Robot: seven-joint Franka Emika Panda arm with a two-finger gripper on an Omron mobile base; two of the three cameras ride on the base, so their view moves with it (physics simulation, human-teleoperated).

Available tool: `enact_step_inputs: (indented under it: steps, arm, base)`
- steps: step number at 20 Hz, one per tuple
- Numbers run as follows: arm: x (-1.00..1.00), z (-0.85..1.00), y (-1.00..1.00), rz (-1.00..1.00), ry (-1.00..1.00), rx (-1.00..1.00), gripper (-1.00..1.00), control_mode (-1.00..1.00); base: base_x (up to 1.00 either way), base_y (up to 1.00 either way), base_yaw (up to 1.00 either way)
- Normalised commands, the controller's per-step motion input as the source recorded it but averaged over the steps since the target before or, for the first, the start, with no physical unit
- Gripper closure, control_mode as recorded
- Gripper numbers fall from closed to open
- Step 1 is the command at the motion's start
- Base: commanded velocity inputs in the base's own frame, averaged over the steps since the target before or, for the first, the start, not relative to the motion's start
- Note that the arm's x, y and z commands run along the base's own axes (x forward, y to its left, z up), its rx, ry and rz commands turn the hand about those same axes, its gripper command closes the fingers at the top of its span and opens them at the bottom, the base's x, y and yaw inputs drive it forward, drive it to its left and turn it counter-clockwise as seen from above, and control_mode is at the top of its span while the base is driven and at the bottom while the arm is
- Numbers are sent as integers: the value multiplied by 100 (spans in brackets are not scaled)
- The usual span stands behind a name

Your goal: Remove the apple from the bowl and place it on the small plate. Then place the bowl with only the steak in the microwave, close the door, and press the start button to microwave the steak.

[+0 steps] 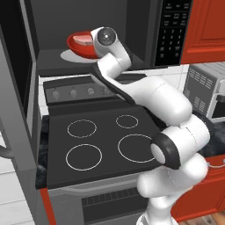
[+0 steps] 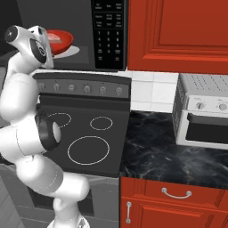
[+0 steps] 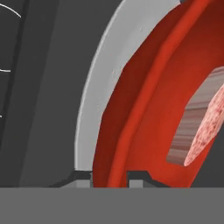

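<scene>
end effector [image 3: 109, 177] grips bowl [image 3: 144, 109] rim over grey turntable [image 3: 98, 87] inside microwave [image 1: 88, 26] above black stove [image 1: 96, 140].

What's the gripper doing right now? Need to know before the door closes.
Gripper: shut on the bowl's rim, steak inside, over the microwave's turntable.

bowl [image 1: 80, 44] right side hidden behind the arm, steak [image 3: 205, 127] cut by hand view's right edge
</scene>
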Motion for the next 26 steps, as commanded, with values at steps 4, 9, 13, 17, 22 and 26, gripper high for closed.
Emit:
enact_step_inputs:
  steps: [4,9,13,17,22,26]
  arm:
    - [46,-29,37,0,8,-8,-100,-100]
    - [-7,0,2,0,-4,-1,-100,-100]
    - [-87,15,-7,0,-32,0,-100,-100]
    - [-100,-9,-22,0,-40,0,-100,-100]
    - [-85,-52,-31,4,-33,-13,-100,-100]
    - [-56,-42,-1,8,-11,-32,-100,-100]
  base:
    - [0,0,0]
    - [0,0,0]
    - [0,0,0]
    - [0,0,0]
    - [0,0,0]
    - [0,0,0]
